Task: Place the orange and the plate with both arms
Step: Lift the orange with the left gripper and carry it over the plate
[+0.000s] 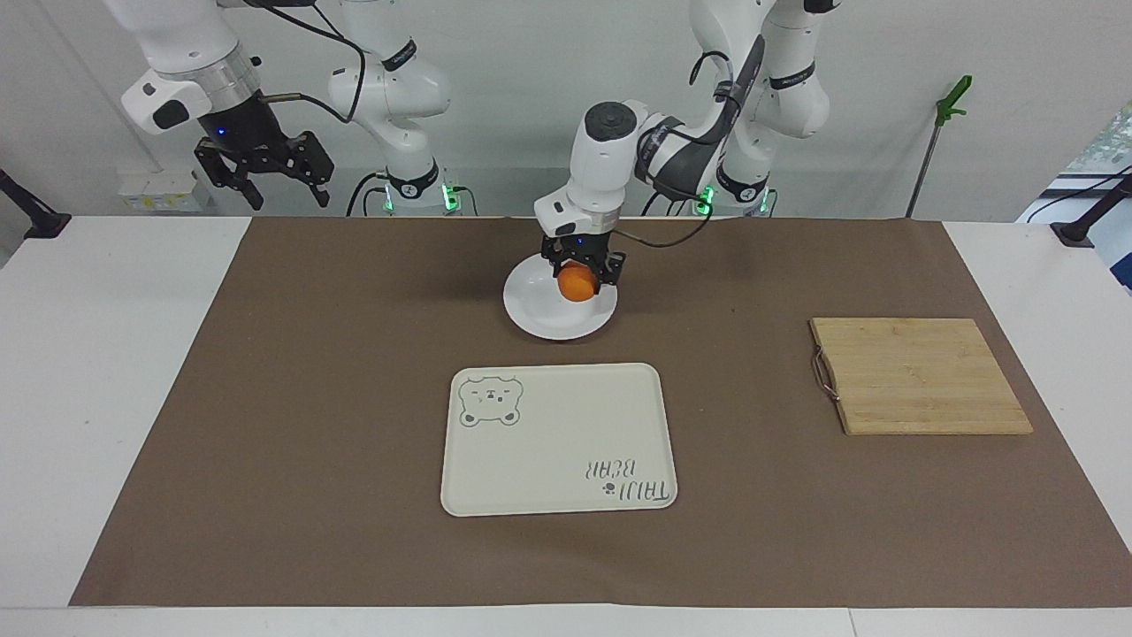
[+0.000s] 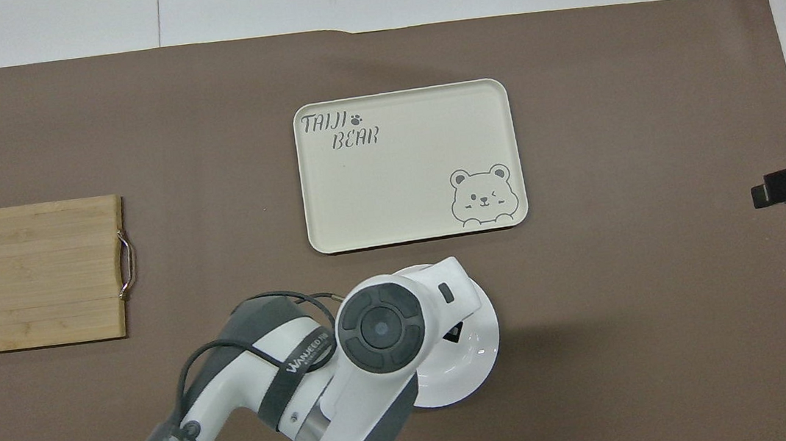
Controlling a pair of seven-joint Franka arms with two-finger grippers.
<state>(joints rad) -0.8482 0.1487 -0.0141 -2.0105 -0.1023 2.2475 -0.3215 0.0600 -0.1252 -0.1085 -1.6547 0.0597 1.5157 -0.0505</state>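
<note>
The small orange [image 1: 577, 283] sits between the fingers of my left gripper [image 1: 580, 281], which is shut on it low over the middle of the white plate [image 1: 538, 316]. I cannot tell whether the fruit touches the plate. In the overhead view the left arm's wrist covers the orange and most of the plate [image 2: 481, 358]. The plate lies on the brown mat, nearer to the robots than the tray. My right gripper [image 1: 287, 195] hangs open and empty, high above the right arm's end of the table, where that arm waits.
A cream tray [image 1: 557, 438] with a bear drawing lies just farther from the robots than the plate, also seen from overhead as the tray [image 2: 409, 167]. A wooden cutting board [image 1: 920, 376] with a metal handle rests toward the left arm's end.
</note>
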